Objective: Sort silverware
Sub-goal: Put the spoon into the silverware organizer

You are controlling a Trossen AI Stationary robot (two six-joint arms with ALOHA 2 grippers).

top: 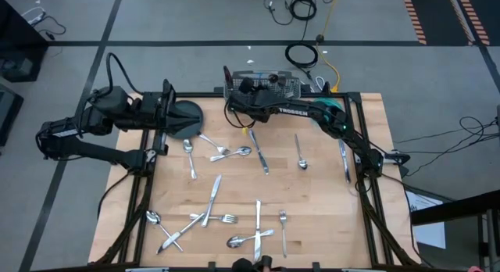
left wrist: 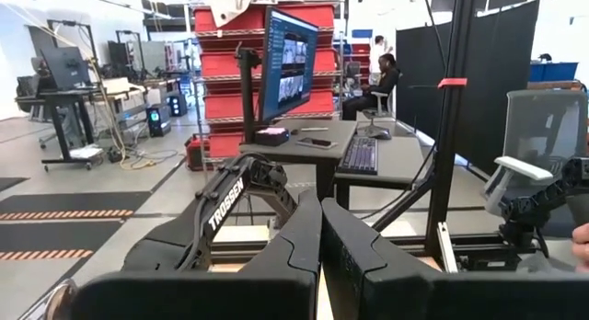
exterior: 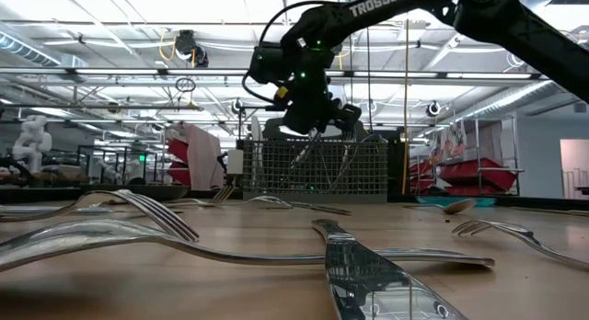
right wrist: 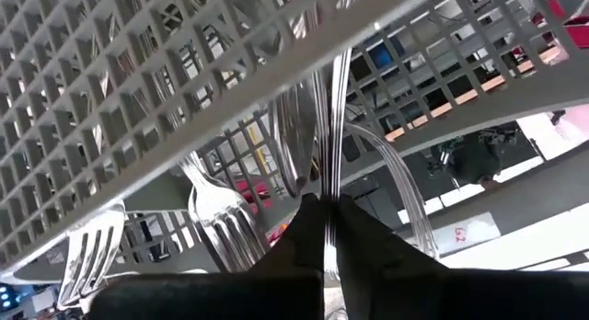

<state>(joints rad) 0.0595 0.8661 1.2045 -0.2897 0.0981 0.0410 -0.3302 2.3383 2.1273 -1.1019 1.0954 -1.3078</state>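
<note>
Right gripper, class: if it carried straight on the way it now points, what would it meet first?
Probably the caddy: the right gripper, shut on a utensil, points into its mesh, where forks already stand. Depth is hard to judge.

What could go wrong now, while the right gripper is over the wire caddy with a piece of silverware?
1. The right gripper is shut on a slim shiny metal utensil handle inside the grey wire-mesh caddy; the piece might snag on the mesh.
2. Shiny forks already stand in the caddy, so the new piece may jam against them.
3. The right arm reaches across the loose silver-coloured silverware on the wooden table, so it may brush them when it retreats.
</note>
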